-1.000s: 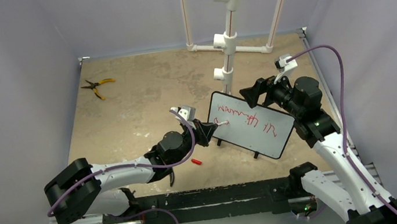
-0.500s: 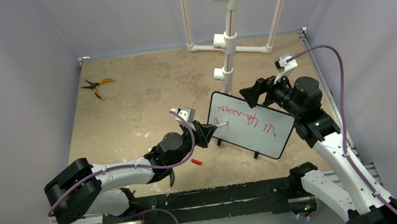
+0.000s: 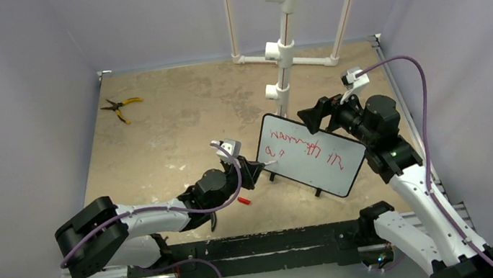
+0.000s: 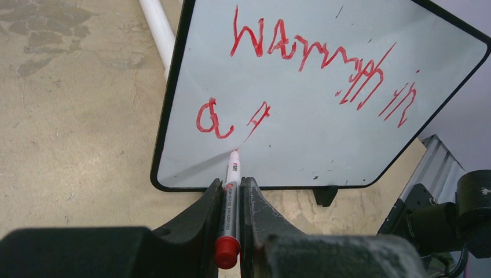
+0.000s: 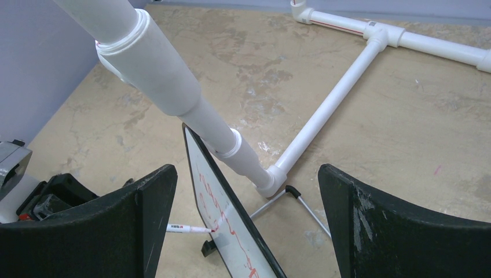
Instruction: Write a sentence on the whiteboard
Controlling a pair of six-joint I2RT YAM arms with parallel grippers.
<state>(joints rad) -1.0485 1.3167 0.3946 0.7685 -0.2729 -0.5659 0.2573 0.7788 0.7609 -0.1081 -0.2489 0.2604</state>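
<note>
Pinching the marker point(image 4: 234, 171) tight, the left gripper point(image 4: 233, 188) sets its tip just ahead on the whiteboard point(image 4: 312, 139) to extend the sentence point(image 4: 301, 55).

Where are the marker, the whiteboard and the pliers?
marker point(image 4: 233, 174), left wrist view, on its white barrel near the tip.
whiteboard point(image 4: 301, 139), left wrist view, on its bare white face.
pliers point(image 3: 130, 101), top external view, on the upper yellow handle.

One whiteboard point(image 3: 322, 166), one marker point(image 4: 233, 186), one cap point(image 3: 243, 200), one pliers point(image 3: 121, 107), one pipe frame point(image 3: 283, 52).
</note>
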